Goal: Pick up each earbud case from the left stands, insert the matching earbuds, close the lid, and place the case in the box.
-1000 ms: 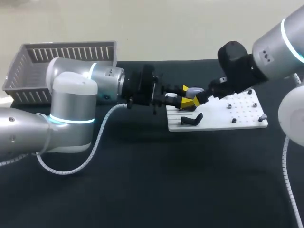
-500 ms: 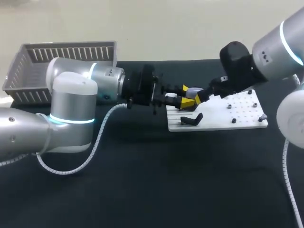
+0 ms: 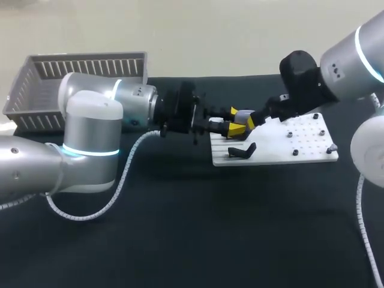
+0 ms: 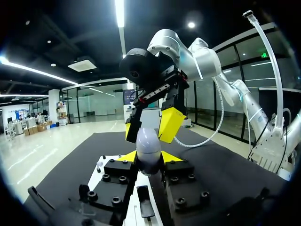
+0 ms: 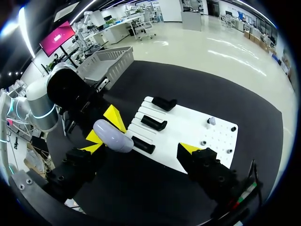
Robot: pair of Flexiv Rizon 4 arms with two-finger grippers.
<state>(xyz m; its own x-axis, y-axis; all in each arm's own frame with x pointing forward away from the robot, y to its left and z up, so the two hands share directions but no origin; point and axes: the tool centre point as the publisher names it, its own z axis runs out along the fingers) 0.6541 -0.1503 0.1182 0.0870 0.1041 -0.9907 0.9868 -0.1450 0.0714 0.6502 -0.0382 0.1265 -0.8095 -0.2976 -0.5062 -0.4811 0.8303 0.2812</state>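
Pale-grey, glossy egg-shaped earbud case [image 4: 148,150], pinched low by your left hand [image 4: 149,157], may twist free if your wide-open right hand [image 5: 141,145] nudges it off-centre.

1 case [image 5: 113,136], 3 stands [image 5: 154,123] & 1 box [image 3: 84,65]

The basket [image 3: 36,90] sits at the tabletop's [image 3: 180,228] far left corner. The stand board [image 3: 300,147] lies right of centre, with stands [image 3: 242,151] on its left end. Above that end, the earbud case [image 3: 243,114] is between the left gripper's [image 3: 231,122] jaws, with the right gripper [image 3: 248,120] just to its right.
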